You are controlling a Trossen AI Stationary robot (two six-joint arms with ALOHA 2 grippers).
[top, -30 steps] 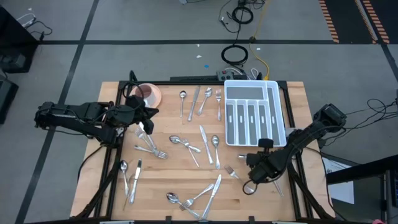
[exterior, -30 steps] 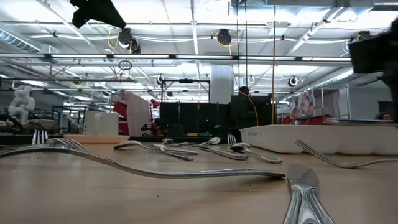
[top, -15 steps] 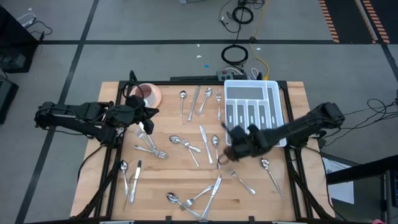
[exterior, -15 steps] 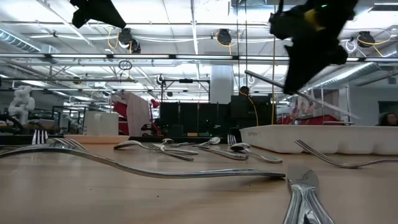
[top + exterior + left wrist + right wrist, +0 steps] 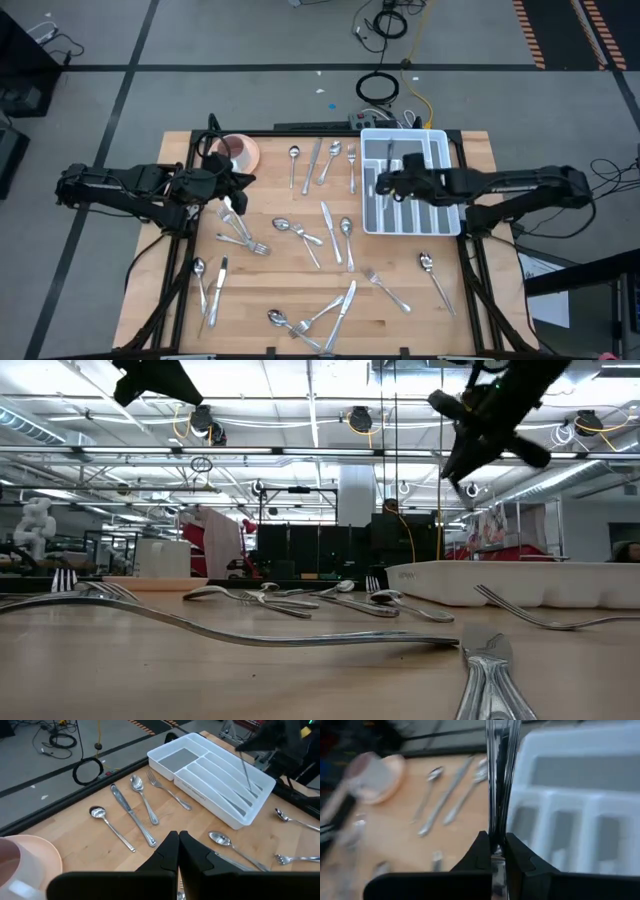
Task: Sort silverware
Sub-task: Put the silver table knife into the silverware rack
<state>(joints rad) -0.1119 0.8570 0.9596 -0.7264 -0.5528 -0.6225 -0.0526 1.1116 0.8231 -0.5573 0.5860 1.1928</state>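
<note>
Silverware lies scattered on the wooden table: spoons, knives and forks near the far edge [image 5: 320, 162], in the middle [image 5: 335, 232] and along the near edge [image 5: 318, 312]. My right gripper [image 5: 385, 183] hovers over the white tray [image 5: 447, 152], shut on one slim silver piece [image 5: 498, 780]; I cannot tell what kind it is. My left gripper [image 5: 240, 185] waits shut above the table's left part, near the pink saucer with cup [image 5: 240, 152]. Its shut fingers [image 5: 177, 847] touch nothing. My right gripper pinches the slim silver piece between its two fingers partway along. The piece runs on past the fingertips, crosswise to the fingers. It is lifted clear of the table, and one end [image 5: 248, 782] slants down over the tray's long compartments.
The tray [image 5: 220, 805] sits at the far right with several long compartments and a wide one. A spoon [image 5: 432, 272] and a fork [image 5: 385, 287] lie near the tray's near side. Cables and a power strip lie beyond the far edge.
My right gripper rose from the near right part of the table with the slim piece. It swung toward the table's middle, then toward the far edge, and now hangs over the tray. The piece is lifted clear of the table. My left arm kept still.
</note>
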